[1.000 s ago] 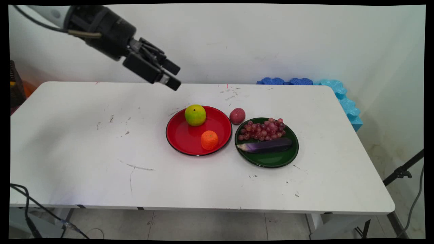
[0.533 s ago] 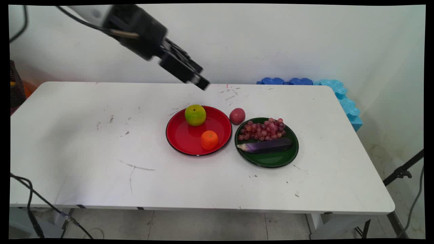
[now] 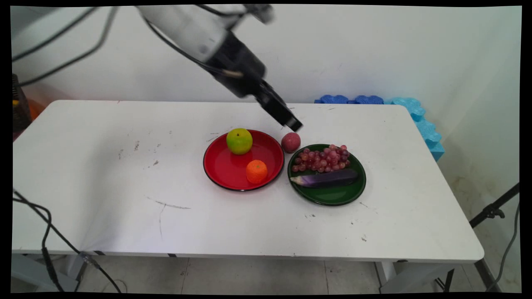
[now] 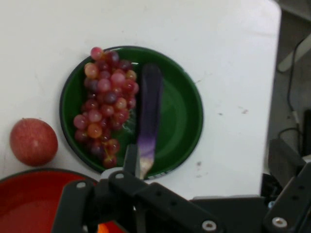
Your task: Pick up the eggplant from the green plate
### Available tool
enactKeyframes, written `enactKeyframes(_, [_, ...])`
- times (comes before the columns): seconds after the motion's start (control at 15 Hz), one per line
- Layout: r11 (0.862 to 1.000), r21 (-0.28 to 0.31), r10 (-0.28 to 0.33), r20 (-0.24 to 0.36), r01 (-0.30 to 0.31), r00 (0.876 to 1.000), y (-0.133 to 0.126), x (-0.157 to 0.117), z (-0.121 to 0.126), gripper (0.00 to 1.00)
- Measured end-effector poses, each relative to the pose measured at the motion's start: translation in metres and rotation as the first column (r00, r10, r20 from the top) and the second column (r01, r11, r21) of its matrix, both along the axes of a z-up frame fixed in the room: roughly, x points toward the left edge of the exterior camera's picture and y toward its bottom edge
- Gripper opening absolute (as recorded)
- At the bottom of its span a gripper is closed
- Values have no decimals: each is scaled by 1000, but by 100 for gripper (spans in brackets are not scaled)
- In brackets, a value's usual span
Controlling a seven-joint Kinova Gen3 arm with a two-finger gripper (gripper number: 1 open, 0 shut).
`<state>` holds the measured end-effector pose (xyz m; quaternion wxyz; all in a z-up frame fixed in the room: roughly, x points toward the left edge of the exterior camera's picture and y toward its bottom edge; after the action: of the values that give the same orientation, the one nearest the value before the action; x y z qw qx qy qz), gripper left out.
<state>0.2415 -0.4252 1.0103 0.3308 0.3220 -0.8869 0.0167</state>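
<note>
Two plates stand side by side, edges nearly touching, near the middle of the white table (image 3: 124,187). The glossy red round plate (image 3: 220,174) carries a yellow-green apple-shaped fruit (image 3: 239,141) and a small pitted orange (image 3: 256,171). The dark green round plate (image 3: 332,198) carries a bunch of pink-red grapes (image 3: 322,158) and a slender purple aubergine (image 3: 326,178), which lie alongside each other.

A dull red round fruit (image 3: 290,142) sits on the bare table, just beyond the gap between the plates.

The black two-finger gripper (image 3: 293,123) hangs slanted, well above the table. It touches nothing and holds nothing. The claw is spread wide.

Assessment: margins around the red fruit are tight, with plate rims close on both sides. A round body on a smooth top is likely to roll if nudged off-centre.
</note>
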Motion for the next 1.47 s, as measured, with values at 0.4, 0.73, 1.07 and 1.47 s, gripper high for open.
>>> enactKeyframes(0.4, [998, 46, 33, 103, -38, 994, -27, -62, -63, 100])
enactKeyframes(0.73, [997, 68, 28, 157, -39, 987, -37, -95, -113, 100])
enactKeyframes(1.07, [998, 57, 10, 198, -22, 980, -40, -117, -156, 100])
enactKeyframes(1.47, [1000, 25, 5, 217, -11, 976, -44, -137, -189, 100])
